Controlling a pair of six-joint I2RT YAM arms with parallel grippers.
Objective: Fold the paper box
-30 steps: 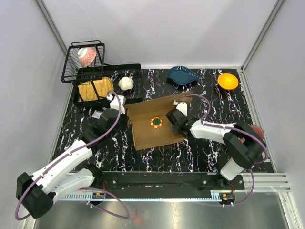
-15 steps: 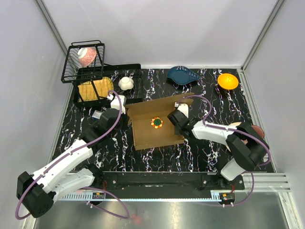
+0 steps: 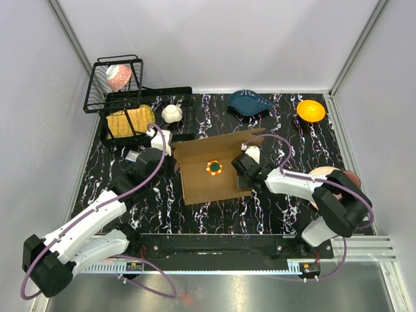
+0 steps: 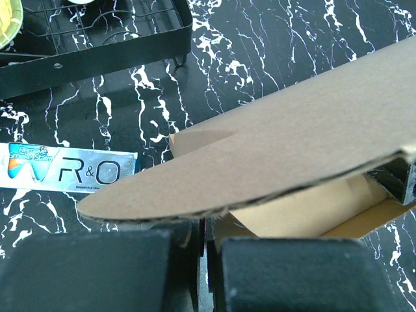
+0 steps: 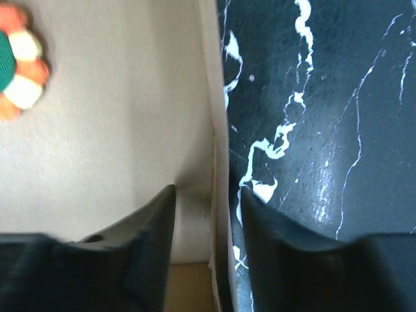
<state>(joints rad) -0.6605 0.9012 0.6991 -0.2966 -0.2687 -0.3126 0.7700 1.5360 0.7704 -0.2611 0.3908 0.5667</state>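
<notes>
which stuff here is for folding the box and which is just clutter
For the job: plain brown corrugated cardboard box; left gripper; right gripper.
Lying about: black wire basket; dark blue leaf-shaped dish; orange bowl; silver printed packet; orange-and-green round toy inside the box.

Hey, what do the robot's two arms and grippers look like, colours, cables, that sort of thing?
Both the left arm and the right arm have white tubular links joined by chunky black joints. A purple cable loops loosely along each. The left gripper and right gripper have plain black fingers, blocky on the left, tapered on the right. No markings show.
</notes>
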